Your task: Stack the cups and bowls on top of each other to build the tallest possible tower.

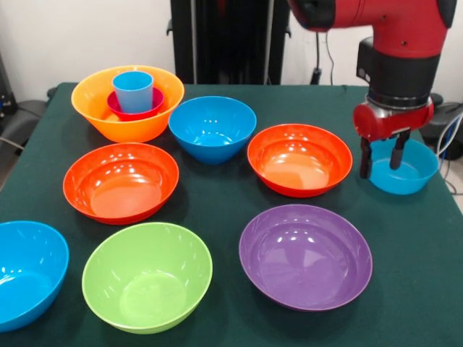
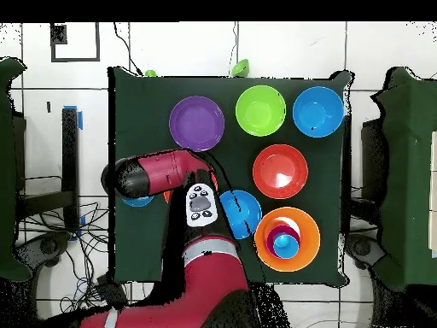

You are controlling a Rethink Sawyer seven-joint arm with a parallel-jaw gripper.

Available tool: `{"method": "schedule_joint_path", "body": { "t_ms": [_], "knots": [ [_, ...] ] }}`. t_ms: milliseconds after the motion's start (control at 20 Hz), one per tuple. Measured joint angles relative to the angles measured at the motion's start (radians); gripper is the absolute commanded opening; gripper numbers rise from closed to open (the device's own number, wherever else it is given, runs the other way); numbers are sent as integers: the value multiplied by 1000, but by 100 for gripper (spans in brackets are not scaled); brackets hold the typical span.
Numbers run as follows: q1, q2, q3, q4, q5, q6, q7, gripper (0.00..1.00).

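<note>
Front view: cup (image 1: 133,90) stands upright in magenta bowl (image 1: 135,108).

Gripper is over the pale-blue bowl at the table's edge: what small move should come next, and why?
Probably lower a little and close. The gripper looks open, its fingers straddling the near rim of the pale-blue bowl, which sits apart from the tower, where the tumbler already stands in the magenta bowl.
</note>
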Motion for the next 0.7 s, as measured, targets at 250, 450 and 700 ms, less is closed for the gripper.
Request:
{"method": "schedule_joint_path", "body": {
  "t_ms": [250, 450, 700],
  "knots": [
    [0, -21, 2, 0, 1, 0, 0, 100],
    [-4, -23, 7, 1, 0, 0, 0, 100],
    [-12, -15, 12, 2, 1, 0, 0, 100]
  ]
}}
